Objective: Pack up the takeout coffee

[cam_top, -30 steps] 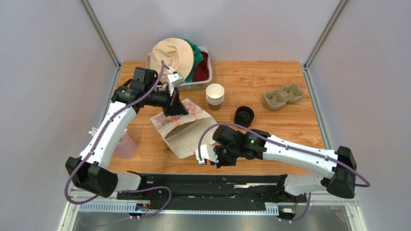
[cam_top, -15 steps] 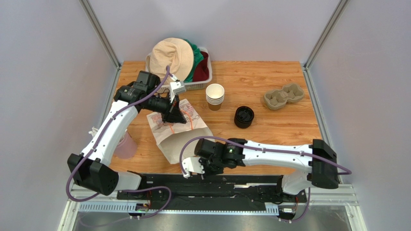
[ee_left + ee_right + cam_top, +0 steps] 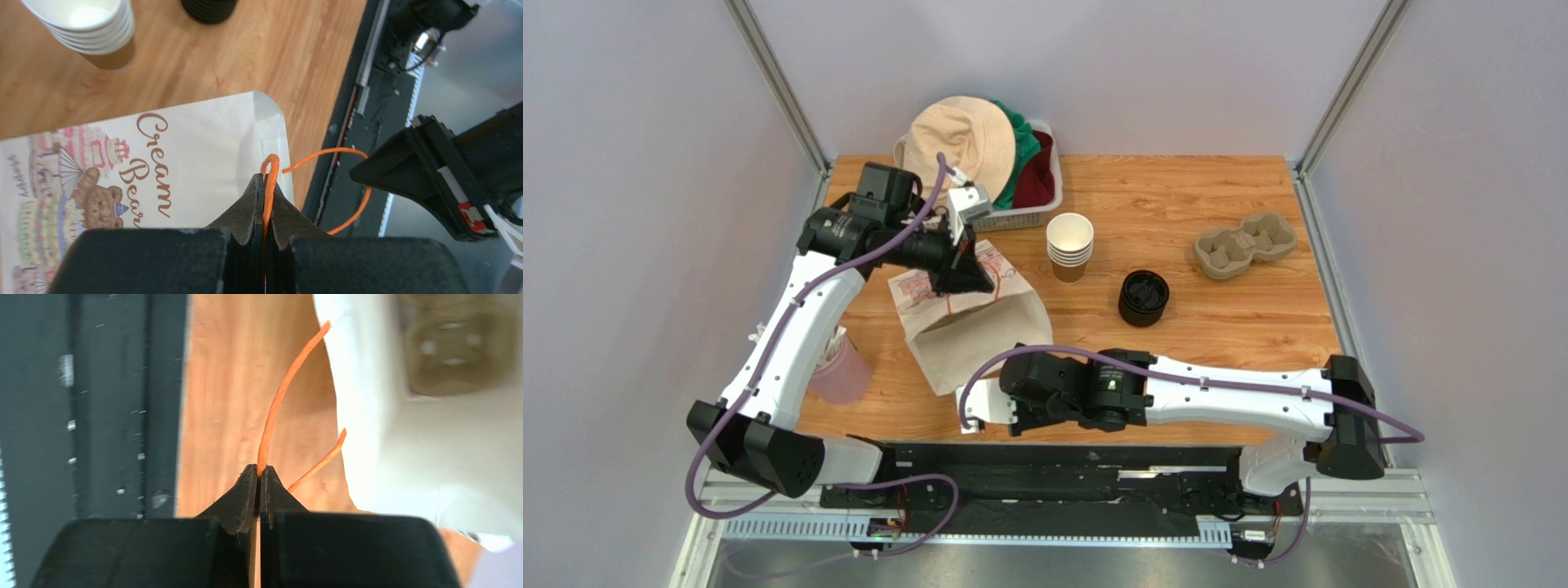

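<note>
Orange cord is what both sets of jaws are pinching. The left jaws are pressed shut on one handle (image 3: pixel 268 184) of the printed paper bag (image 3: pixel 971 331). The right jaws are shut on the other handle (image 3: pixel 285 392), low by the near edge of the bench (image 3: pixel 1210 196). Neither pair shows any gap beyond the cord's own thickness.

The bag is held tilted and open between them, with the left jaws over its far side and the right jaws off its near left corner. In the left wrist view, the edge the handles spring from seems to face the near rail. The mouth gapes open.

The takeout coffee is not in the bag. Its cup (image 3: pixel 1069 245) tops a short stack of kraft cups standing upright just beyond the bag's far right corner. It is open, showing its white inside, and has no lid on it. The black lids (image 3: pixel 1144 297) sit in their own stack a little further right, apart from the cups.

The coming move turns on where that cup stands. It is near the left jaws and to their right, with its long axis vertical, while the bag is held tilted. The right jaws are well apart from it, with at most the bag's right corner between. The left jaws are therefore the nearer pair, but they are committed to a handle. I judge that the bag, already open, must be stood up before either pair can let go and fetch the cup.
</note>
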### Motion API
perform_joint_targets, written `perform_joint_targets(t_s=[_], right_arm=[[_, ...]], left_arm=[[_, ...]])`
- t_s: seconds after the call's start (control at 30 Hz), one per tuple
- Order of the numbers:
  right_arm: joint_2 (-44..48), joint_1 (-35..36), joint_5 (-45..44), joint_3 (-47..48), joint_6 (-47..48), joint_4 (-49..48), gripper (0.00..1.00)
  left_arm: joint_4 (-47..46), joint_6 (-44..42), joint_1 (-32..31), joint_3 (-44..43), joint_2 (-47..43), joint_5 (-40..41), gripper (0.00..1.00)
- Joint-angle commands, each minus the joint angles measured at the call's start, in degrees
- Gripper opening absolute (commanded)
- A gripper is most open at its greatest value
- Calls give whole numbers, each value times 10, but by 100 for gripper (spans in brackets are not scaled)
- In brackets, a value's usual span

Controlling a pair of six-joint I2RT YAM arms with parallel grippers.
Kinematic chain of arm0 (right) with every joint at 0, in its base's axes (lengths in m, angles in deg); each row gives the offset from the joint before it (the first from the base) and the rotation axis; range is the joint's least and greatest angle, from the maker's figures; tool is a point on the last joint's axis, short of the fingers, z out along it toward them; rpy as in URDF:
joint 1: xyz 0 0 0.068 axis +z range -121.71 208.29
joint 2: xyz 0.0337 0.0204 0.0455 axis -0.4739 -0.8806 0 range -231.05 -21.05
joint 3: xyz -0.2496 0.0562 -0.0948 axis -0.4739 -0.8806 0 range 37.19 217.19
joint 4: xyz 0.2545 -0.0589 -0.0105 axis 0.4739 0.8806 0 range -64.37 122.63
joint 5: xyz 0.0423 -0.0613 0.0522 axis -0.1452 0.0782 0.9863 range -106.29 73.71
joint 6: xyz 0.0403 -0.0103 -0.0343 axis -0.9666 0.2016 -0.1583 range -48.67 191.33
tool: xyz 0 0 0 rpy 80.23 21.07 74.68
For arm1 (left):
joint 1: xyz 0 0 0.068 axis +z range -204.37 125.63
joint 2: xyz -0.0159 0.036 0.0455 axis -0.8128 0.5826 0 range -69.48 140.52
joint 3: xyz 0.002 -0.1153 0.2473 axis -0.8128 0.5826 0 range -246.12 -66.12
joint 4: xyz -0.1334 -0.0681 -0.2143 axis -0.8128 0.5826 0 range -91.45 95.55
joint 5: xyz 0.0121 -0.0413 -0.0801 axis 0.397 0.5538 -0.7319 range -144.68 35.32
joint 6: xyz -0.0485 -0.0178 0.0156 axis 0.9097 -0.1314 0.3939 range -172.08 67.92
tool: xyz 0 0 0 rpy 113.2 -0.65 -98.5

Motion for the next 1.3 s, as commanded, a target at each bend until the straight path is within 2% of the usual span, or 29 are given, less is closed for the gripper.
perform_joint_targets(t_s=[0.0,0.13,0.27,0.57,0.67,0.77,0.83,0.87,0.9,0.93,1.0,1.17,1.27], right_arm=[[46,-22,-101,51,16,-49,0],[58,-51,-155,72,26,-85,0],[64,-81,-169,93,28,-118,0],[43,-131,-190,115,16,-188,0],[29,-137,-188,135,12,-196,2],[3,-140,-196,162,17,-200,9],[-16,-144,-196,175,19,-200,21],[-22,-148,-196,194,17,-196,28],[-29,-150,-191,203,17,-191,52],[-37,-152,-187,210,16,-185,62],[-43,-158,-183,229,11,-172,76],[-29,-179,-166,233,-4,-155,93],[-13,-191,-149,240,-15,-140,95]], left_arm=[[-60,53,-1,-76,-12,40,0],[-123,118,-1,-98,-16,130,0],[-188,168,-2,-95,-27,207,0],[-223,210,10,-93,-13,395,0],[-233,226,36,-95,-7,426,0],[-237,236,57,-100,1,440,0],[-237,235,61,-101,3,452,0],[-238,235,62,-99,4,456,0],[-238,235,62,-96,3,467,0],[-243,232,63,-95,0,473,0],[-245,230,63,-91,-2,483,0],[-246,225,65,-84,-9,506,1],[-245,225,66,-79,-7,532,1]])
